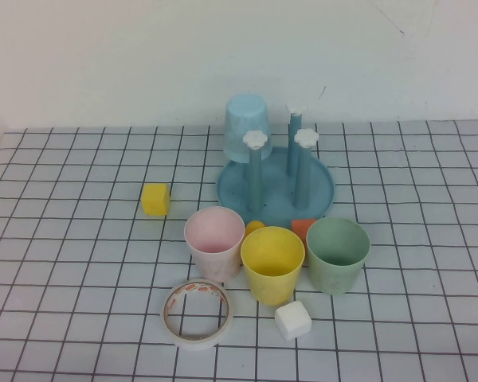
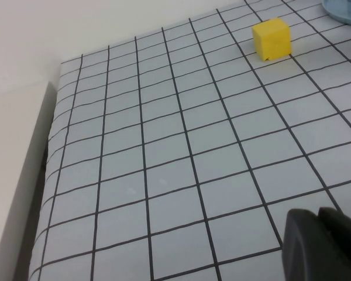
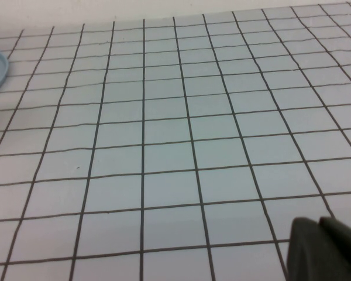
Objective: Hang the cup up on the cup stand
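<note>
- Left gripper (image 2: 324, 246): only a dark bit of it shows in the corner of left wrist view, well up over bare grid near the table's left edge. It's closed; nothing seen in it. Not visible in high view.
- Right gripper (image 3: 327, 249): same story in right wrist view, dark bit over bare grid w/ a sliver of the stand's rim at frame edge. It's closed too, nothing seen held. Also out of high view.
- Cup (image 1: 246, 127): light blue, upside down on the back-left peg of the cup stand (image 1: 319, 195), sitting a touch tilted. Other three pegs w/ white flower caps are bare.
- My read: hanging step looks done, both arms parked off to the sides, well apart from the stand. Task approx. complete.
- Next move, if any: just check the cup sits steady on its peg; I'd leave the arms clear and not touch the stand.
- Clutter in front of stand: pink cup (image 1: 214, 243), yellow cup (image 1: 272, 264), green cup (image 1: 337, 255), all upright. Yellow cube (image 1: 155, 199) to the left, white cube (image 1: 293, 320) and tape roll (image 1: 197, 314) nearest me, orange block (image 1: 303, 229) just behind the cups.
- Writing: tape roll has reddish print on its inner ring, too small to read. No other labels or brands seen.
</note>
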Robot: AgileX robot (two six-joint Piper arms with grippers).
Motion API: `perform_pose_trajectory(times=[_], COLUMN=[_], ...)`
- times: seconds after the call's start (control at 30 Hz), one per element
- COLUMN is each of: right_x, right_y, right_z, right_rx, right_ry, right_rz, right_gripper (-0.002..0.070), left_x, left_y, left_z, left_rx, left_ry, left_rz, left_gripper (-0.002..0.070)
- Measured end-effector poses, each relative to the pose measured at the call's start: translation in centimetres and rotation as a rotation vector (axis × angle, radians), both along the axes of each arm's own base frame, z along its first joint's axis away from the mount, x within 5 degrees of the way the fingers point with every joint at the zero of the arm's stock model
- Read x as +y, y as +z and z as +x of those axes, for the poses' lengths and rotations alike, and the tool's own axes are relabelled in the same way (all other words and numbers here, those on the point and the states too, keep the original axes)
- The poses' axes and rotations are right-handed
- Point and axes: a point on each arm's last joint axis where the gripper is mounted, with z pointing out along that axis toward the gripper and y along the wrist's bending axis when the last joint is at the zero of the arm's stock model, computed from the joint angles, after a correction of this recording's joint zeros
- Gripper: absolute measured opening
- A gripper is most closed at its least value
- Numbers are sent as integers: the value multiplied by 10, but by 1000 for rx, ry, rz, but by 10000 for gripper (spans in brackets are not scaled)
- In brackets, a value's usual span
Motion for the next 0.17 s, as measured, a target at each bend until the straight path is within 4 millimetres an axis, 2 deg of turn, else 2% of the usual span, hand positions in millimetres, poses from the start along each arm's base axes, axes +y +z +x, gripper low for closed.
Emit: perform_pose_trajectory(times=[0.17], right_x=[0], right_y=[0], right_z=[0], right_rx=[0], right_ry=[0], right_rz=[0], right_gripper=[-1], left_x=[0], left_y=[0], left_z=[0], left_rx=[0], left_ry=[0], left_rz=[0], left_gripper=[-2])
